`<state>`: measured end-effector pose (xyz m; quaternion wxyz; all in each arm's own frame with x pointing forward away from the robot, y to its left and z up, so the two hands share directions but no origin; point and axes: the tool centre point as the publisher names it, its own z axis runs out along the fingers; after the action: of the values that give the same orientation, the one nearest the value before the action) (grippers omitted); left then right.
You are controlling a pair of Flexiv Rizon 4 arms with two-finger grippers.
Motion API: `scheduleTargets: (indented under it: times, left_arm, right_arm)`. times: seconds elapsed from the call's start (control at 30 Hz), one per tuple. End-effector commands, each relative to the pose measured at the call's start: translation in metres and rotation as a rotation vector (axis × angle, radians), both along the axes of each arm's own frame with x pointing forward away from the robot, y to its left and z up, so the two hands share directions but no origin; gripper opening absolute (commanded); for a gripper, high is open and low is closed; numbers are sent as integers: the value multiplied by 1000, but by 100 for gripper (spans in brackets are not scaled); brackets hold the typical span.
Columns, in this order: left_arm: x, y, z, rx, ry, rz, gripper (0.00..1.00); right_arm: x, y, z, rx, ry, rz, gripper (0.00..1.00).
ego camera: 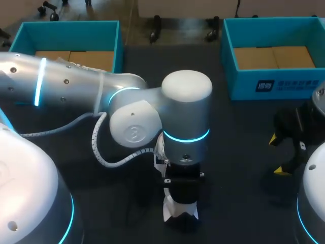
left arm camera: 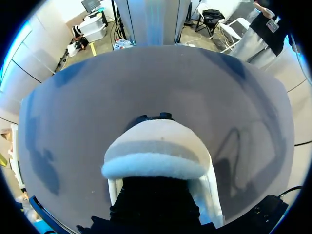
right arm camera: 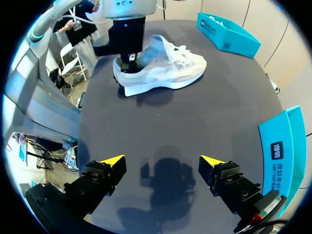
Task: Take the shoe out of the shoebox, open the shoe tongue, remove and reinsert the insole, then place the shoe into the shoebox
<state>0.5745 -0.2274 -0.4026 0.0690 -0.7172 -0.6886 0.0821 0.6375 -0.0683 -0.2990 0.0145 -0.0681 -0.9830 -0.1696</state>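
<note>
A white shoe (right arm camera: 165, 68) lies on its sole on the dark table, its heel (left arm camera: 155, 155) toward my left arm. My left gripper (right arm camera: 129, 59) stands over the heel with its fingers down in the shoe's opening. It is shut, and whether it pinches anything inside is hidden. From above, the left arm covers the shoe except a white bit (ego camera: 179, 211). My right gripper (right arm camera: 162, 162) hangs open over bare table at the right, well away from the shoe, with nothing between its yellow fingertips (ego camera: 281, 171).
Two teal shoeboxes stand at the back of the table, one at the left (ego camera: 68, 31) and one at the right (ego camera: 274, 81). Both show cardboard bottoms. Dark tabletop lies between the shoe and the right gripper.
</note>
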Motion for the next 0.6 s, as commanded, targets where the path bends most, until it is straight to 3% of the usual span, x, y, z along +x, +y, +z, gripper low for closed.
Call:
scheduleTargets:
  times: [0.03, 0.13, 0.27, 0.5, 0.6]
  left_arm:
    - [-8, 2, 14, -22, -39, -4, 0]
    - [-13, 1, 20, -28, -60, -15, 0]
    - [-12, -4, 7, 19, -74, -13, 0]
    - [7, 0, -11, 85, -96, 72, 0]
    - [15, 6, -8, 82, -98, 103, 0]
  right_arm:
    - [-1, 0, 0, -2, -2, 0, 100]
    - [-1, 0, 0, -2, -2, 0, 100]
    - [-1, 0, 0, -2, -2, 0, 100]
    - [-1, 0, 0, -2, -2, 0, 100]
    - [-1, 0, 0, -2, -2, 0, 100]
